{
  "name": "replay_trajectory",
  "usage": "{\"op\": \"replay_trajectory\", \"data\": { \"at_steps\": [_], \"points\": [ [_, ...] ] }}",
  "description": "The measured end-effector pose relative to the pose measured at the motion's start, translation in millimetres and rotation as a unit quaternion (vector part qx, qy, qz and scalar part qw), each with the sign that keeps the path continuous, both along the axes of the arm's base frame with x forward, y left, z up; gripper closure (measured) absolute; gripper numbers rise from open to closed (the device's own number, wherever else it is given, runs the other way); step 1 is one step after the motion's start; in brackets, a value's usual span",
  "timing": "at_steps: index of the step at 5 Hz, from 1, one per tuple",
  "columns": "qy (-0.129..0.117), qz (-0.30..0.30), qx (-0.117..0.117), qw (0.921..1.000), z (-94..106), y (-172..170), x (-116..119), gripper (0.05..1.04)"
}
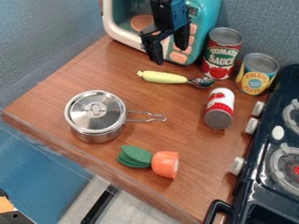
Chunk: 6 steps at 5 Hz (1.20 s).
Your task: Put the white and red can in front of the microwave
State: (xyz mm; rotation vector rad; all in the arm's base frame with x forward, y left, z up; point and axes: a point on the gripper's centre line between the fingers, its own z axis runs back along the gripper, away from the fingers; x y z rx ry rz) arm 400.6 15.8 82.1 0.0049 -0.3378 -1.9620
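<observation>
Bench: I see brown wood grain on the bench (pixel 88 72), with a clear strip along its near edge.
Room: blue textured wall (pixel 46 35) behind and to the left; below the edge, a blue surface (pixel 41 162), then pale grey (pixel 131 210) crossed by a black strip (pixel 99 204).
Stove: black stove (pixel 251 188) at the bench's right, pale knobs facing the wood.
Microwave: teal and cream microwave (pixel 204 26) at the back.
Pot: lidded steel pot (pixel 95 111) at left, wire handle pointing right.
Pincer: my pincer (pixel 169 51) hangs over the microwave's front, spread apart and empty.
Back cans: tomato can (pixel 220 54) and yellow can (pixel 257 75) upright, near the microwave's right.
Task can: white and red can (pixel 220 107) on its side, between pot and stove.
Toy: orange-and-green toy (pixel 165 164) near the front edge.
Spoon: yellow-handled spoon (pixel 166 78) below the pincer.
</observation>
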Motion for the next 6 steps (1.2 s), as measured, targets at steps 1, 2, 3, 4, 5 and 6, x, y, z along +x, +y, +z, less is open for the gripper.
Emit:
{"op": "replay_trajectory", "data": {
  "at_steps": [1,2,3,4,5,6],
  "points": [
    [0.022,-0.128,0.046,0.9905,-8.3,-32.8,-0.7,0.083],
    [0.022,-0.218,0.066,0.9735,-15.2,-59.7,-1.9,0.083],
    [0.018,-0.278,0.09,0.9563,-22.1,-69.7,-2.3,0.083],
    [0.031,-0.355,0.106,0.9284,-40.4,-92.4,-8.6,0.083],
    [0.035,-0.401,0.111,0.9085,-52.1,-102.5,-8.4,0.083],
    [0.052,-0.423,0.105,0.8987,-70.8,-112.7,-13.5,0.084]
  ]
}}
